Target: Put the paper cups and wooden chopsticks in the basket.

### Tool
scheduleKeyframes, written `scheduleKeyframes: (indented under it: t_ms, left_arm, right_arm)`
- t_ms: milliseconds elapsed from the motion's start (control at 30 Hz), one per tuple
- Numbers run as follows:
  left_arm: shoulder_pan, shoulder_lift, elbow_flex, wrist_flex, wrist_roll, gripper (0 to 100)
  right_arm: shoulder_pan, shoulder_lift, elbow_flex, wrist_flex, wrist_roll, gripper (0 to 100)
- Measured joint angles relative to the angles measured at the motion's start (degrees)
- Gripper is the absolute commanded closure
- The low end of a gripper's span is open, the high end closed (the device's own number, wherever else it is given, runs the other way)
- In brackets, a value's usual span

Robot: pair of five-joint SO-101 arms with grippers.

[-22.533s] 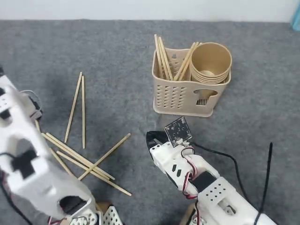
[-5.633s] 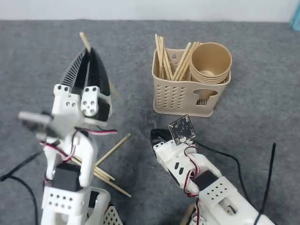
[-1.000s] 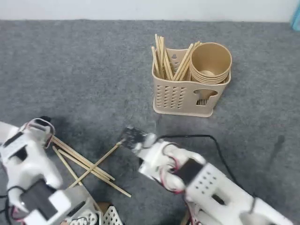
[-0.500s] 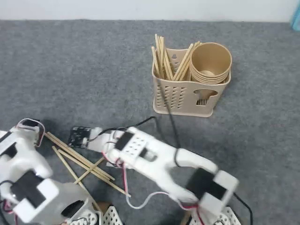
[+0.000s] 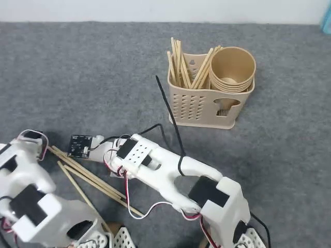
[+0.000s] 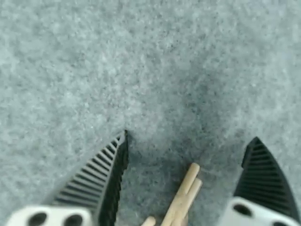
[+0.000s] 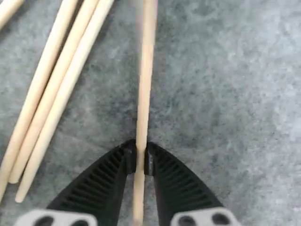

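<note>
Our right gripper [image 7: 140, 157] is closed on one chopstick [image 7: 145, 84], the jaws pinching it from both sides across its width. The stick runs lengthwise through the gap, in line with the gripper's own reach, with most of its length ahead of the jaws and a short stretch behind them. We judge the grip is set this way so that the stick comes up as an extension of the arm and can be steered by its far end. It lies flat, or nearly so, on the grey table [image 5: 77, 67]; we cannot tell if it has left the surface.

Just beside it lies the rest of the pile [image 7: 56, 94], three sticks close together and angled slightly away from the held one. In the high view the pile [image 5: 88, 173] lies on a slant at the near left of the table, well apart from the basket [image 5: 199, 106].

Our left gripper [image 6: 189, 139] is wide open over the table, with two stick ends [image 6: 186, 188] between its jaws and touching neither. We take this as waiting over the pile.

The basket already holds the stacked cups [image 5: 232, 67] in one compartment and standing chopsticks [image 5: 178, 59] in the other, upright and leaning, ends up. So we judge the held stick must swing from lying to near upright and go in end first.
</note>
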Motion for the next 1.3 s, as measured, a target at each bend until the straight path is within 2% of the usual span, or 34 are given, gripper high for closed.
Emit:
scheduleKeyframes:
  t_ms: [200, 433, 533, 967, 1033, 1200, 1300]
  left_arm:
    - [0.0, 0.4, -0.1, 0.0, 0.0, 64]
    - [0.0, 0.4, -0.1, 0.0, 0.0, 64]
    - [0.0, 0.4, -0.1, 0.0, 0.0, 64]
    - [0.4, 0.4, -0.1, 0.0, 0.0, 64]
    - [0.4, 0.4, -0.1, 0.0, 0.0, 64]
    - [0.4, 0.4, -0.1, 0.0, 0.0, 64]
    - [0.4, 0.4, -0.1, 0.0, 0.0, 64]
  right_arm:
    - [0.8, -4.1, -0.4, 7.6, -0.1, 99.1]
    - [3.3, -15.6, 1.6, 23.5, 0.2, 99.1]
    - [8.4, -22.1, 8.5, 23.7, 0.9, 99.1]
    - [31.1, -57.1, 50.4, 12.0, 11.8, 98.7]
    - [34.9, -60.3, 54.2, 11.8, 13.7, 95.4]
    - [39.6, -62.5, 57.1, 11.8, 15.5, 77.6]
    - [39.8, -63.2, 57.2, 11.8, 15.6, 77.3]
